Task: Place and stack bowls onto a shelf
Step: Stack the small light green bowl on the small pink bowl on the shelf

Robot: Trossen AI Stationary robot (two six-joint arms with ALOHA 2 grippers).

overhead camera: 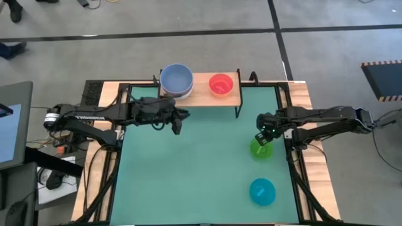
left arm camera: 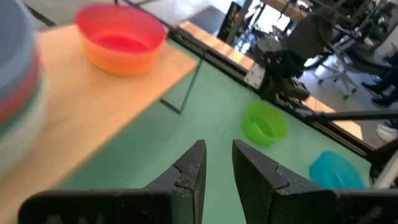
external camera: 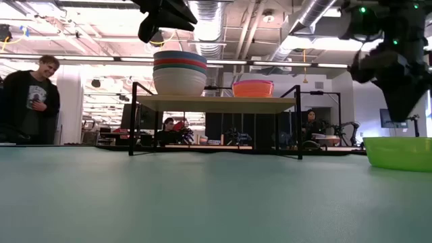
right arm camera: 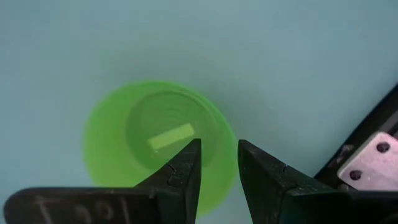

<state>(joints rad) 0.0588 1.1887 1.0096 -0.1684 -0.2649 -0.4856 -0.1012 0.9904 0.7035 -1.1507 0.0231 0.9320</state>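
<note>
The shelf [overhead camera: 202,95] stands at the table's far edge. On its left end sits a stack of bowls [overhead camera: 176,80], white at the bottom, then teal, red and periwinkle [external camera: 179,71]. On its right end a pink bowl [overhead camera: 220,83] is nested in a yellow one [left arm camera: 118,59]. A green bowl [overhead camera: 261,149] and a cyan bowl [overhead camera: 262,191] rest upright on the green table, to the right. My left gripper [overhead camera: 178,125] hangs open in the air just in front of the stack. My right gripper [right arm camera: 219,163] hovers narrowly open over the green bowl's [right arm camera: 155,140] rim, pointing down.
The shelf's thin black legs [external camera: 299,121] stand on the green table [overhead camera: 188,182], whose middle and left part is bare. Dark frame rails run along the table's right side [overhead camera: 290,157]. People stand and sit in the room beyond [external camera: 30,101].
</note>
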